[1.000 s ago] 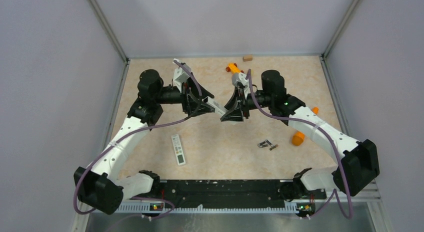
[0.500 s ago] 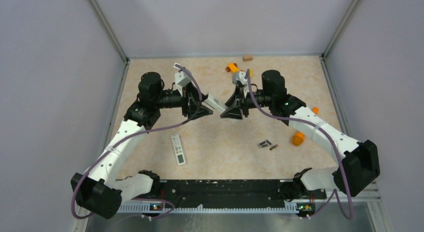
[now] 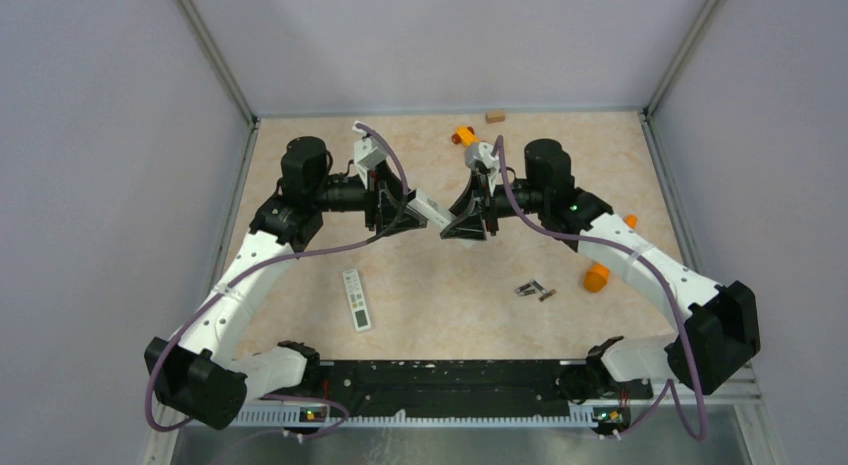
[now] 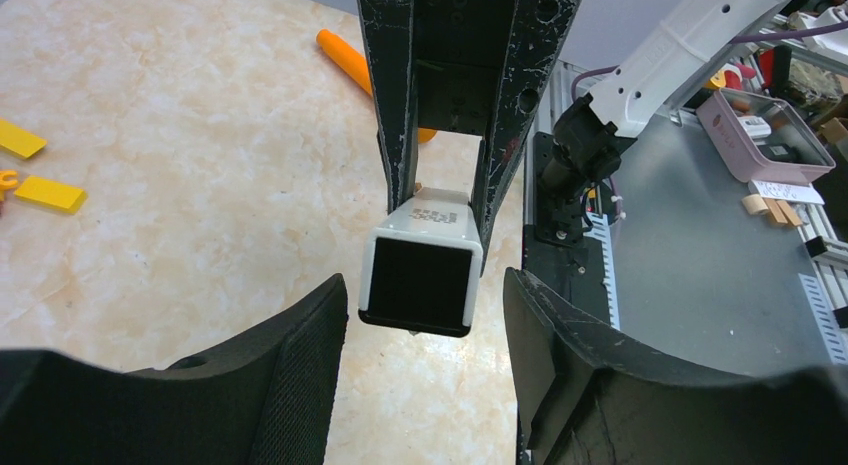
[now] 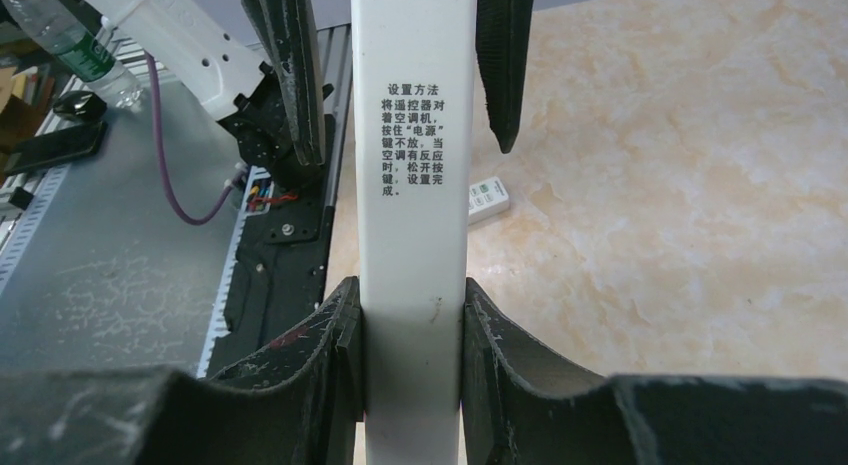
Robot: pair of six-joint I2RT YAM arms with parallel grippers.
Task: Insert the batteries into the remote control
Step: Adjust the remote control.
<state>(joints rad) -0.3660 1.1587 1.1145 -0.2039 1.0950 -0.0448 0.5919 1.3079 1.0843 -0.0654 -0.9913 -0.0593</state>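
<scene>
The long white remote control (image 3: 432,207) is held in the air between both arms, above the middle of the table. My right gripper (image 3: 462,223) is shut on it; the right wrist view shows the pads (image 5: 340,355) pressed on both sides of the remote (image 5: 415,185), whose printed side faces the camera. My left gripper (image 3: 412,207) is open, its fingers (image 4: 300,385) either side of the remote's dark end (image 4: 420,280) with gaps. A few small batteries (image 3: 533,289) lie on the table at right. A second white remote control, with buttons and a display, lies at front left.
Orange pieces lie at the back (image 3: 462,136) and on the right (image 3: 597,277). A small wooden block (image 3: 495,116) sits by the back wall. Yellow pieces (image 4: 45,190) lie at the left of the left wrist view. Walls enclose the table on three sides.
The left gripper drew back a little from the remote and then came close again. The right gripper kept hold of the remote and barely moved.
</scene>
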